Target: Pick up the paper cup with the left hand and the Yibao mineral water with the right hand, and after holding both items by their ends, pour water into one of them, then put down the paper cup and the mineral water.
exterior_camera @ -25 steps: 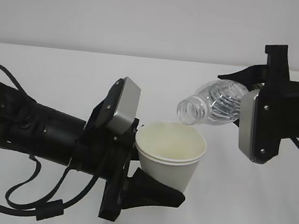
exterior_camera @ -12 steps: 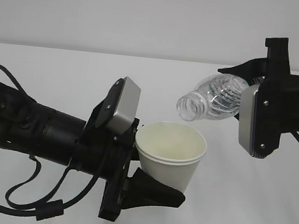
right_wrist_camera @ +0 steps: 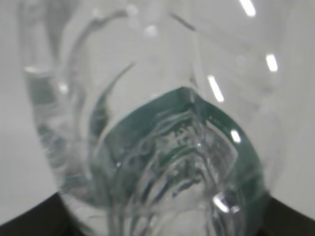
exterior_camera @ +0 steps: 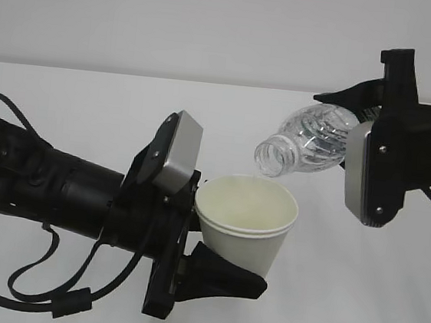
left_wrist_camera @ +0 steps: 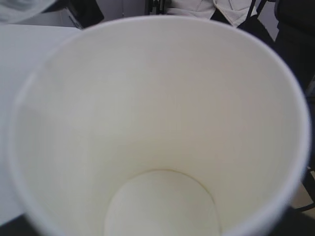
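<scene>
The paper cup [exterior_camera: 245,220] stands upright above the white table [exterior_camera: 67,107], clamped low on its wall by the left hand [exterior_camera: 215,273], jaws closed against it; the left wrist view shows mostly the cup's cream inside. Just above its rim, the Yibao mineral water [exterior_camera: 310,144] tilts mouth-down toward the cup, its far end gripped between the closed jaws of the right hand [exterior_camera: 363,115].

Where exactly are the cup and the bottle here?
cup [exterior_camera: 247,242], exterior view, on its white outer wall.
bottle [exterior_camera: 310,143], exterior view, on its clear ribbed body, tilted mouth-down above the cup.
</scene>
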Motion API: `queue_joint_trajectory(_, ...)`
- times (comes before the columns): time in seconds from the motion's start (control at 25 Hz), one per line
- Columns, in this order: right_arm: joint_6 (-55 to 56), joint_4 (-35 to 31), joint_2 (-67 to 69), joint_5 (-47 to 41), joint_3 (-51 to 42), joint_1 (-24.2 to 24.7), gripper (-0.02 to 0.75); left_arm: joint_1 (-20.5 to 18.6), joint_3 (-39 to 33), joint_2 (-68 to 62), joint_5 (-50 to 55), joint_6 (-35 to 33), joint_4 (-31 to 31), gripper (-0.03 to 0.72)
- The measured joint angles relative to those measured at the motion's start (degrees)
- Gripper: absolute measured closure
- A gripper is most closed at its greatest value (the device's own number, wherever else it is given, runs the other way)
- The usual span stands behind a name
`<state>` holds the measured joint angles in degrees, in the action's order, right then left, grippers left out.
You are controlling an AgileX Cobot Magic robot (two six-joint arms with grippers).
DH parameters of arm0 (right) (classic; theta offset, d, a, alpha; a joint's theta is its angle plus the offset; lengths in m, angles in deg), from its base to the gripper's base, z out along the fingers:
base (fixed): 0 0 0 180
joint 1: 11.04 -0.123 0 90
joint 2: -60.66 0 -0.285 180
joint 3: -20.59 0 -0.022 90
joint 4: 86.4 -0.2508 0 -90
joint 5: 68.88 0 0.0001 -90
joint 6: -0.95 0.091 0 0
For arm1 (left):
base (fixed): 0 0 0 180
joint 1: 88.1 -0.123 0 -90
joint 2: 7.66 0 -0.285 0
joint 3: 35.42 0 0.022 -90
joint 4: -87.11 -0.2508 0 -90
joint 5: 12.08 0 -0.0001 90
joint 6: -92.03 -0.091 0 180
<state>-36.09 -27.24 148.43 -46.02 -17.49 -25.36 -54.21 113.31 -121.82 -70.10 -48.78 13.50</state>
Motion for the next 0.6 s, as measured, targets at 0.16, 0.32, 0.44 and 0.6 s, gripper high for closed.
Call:
queue_joint_trajectory(0.16, -0.70, 0.00, 0.00, 0.00, 0.00, 0.00, 0.303, 0.00, 0.00, 0.00, 0.00, 0.00, 0.00, 0.238)
queue_joint_trajectory(0.32, -1.81, 0.00, 0.00, 0.00, 0.00, 0.00, 0.303, 0.00, 0.00, 0.00, 0.00, 0.00, 0.00, 0.238)
queue_joint_trajectory(0.44, -2.19, 0.00, 0.00, 0.00, 0.00, 0.00, 0.303, 0.00, 0.00, 0.00, 0.00, 0.00, 0.11, 0.238)
queue_joint_trajectory(0.6, -2.99, 0.00, 0.00, 0.00, 0.00, 0.00, 0.303, 0.00, 0.00, 0.00, 0.00, 0.04, 0.11, 0.238)
